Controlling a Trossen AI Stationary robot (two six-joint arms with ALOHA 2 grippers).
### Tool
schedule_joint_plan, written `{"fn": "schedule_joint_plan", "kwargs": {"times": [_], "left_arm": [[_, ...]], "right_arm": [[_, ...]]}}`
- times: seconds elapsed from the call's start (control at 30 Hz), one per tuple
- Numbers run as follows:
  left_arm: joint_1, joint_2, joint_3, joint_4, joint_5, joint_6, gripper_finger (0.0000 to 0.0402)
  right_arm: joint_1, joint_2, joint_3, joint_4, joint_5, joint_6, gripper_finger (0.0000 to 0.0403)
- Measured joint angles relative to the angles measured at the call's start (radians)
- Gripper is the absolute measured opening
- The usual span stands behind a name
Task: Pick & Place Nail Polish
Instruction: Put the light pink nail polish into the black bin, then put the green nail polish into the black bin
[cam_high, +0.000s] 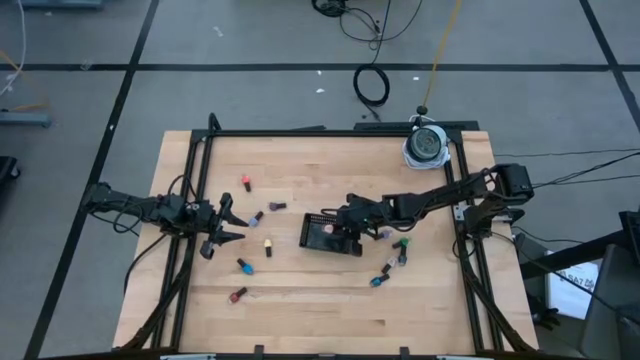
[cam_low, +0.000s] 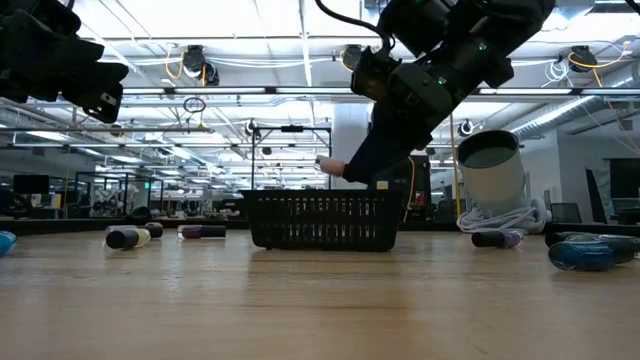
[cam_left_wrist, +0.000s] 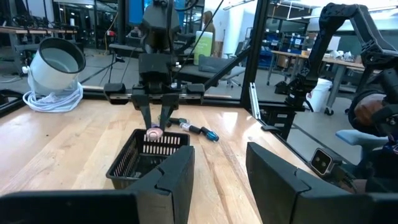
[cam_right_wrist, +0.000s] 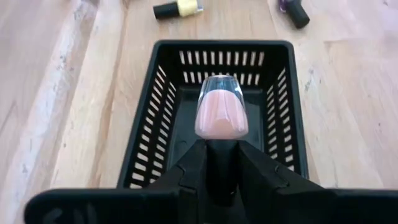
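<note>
A small black mesh tray (cam_high: 322, 240) stands at the table's middle. My right gripper (cam_right_wrist: 222, 152) is shut on a pink nail polish bottle (cam_right_wrist: 221, 115) just above the tray (cam_right_wrist: 166, 124); the bottle also shows in the low view (cam_low: 330, 167). My left gripper (cam_high: 232, 224) is open and empty left of the tray, its fingers (cam_left_wrist: 180, 177) pointing toward it. Other bottles lie on their sides on the wood: red (cam_high: 246, 183), yellow (cam_high: 268, 246) and blue (cam_high: 243, 266) to the left, green (cam_high: 401, 243) and teal (cam_high: 378, 281) to the right. My right gripper pinches the bottle's dark cap (cam_right_wrist: 222, 163) between its two fingers. The fingers slant down from the table's right side and lie along the bottle. The pink glass body (cam_right_wrist: 221, 118) sticks out past the fingertips, lifted clear above the tray's open top.
A white cylinder on a coil of white cable (cam_high: 426, 146) stands at the far right corner. A black frame (cam_high: 300, 131) runs along the table's edges. A purple bottle (cam_high: 277, 206) and a red one (cam_high: 238, 295) lie left of the tray.
</note>
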Motion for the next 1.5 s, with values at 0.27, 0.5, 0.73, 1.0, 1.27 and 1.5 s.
{"fn": "schedule_joint_plan", "kwargs": {"times": [0.27, 0.5, 0.73, 1.0, 1.27, 1.5], "left_arm": [[0.000, 0.000, 0.000, 0.000, 0.000, 0.000, 0.0145], [0.000, 0.000, 0.000, 0.000, 0.000, 0.000, 0.0145], [0.000, 0.000, 0.000, 0.000, 0.000, 0.000, 0.0145], [0.000, 0.000, 0.000, 0.000, 0.000, 0.000, 0.0145], [0.000, 0.000, 0.000, 0.000, 0.000, 0.000, 0.0145], [0.000, 0.000, 0.000, 0.001, 0.000, 0.000, 0.0145]], "right_arm": [[0.002, 0.000, 0.000, 0.001, -0.001, -0.008, 0.0057], [0.002, 0.000, 0.000, 0.002, -0.002, -0.008, 0.0082], [0.002, 0.000, 0.000, 0.002, -0.002, -0.006, 0.0084], [0.002, 0.000, 0.000, 0.002, 0.000, -0.054, 0.0060], [0.010, -0.109, -0.001, -0.141, 0.033, -0.063, 0.0063], [0.058, -0.242, -0.001, -0.487, 0.032, 0.116, 0.0101]]}}
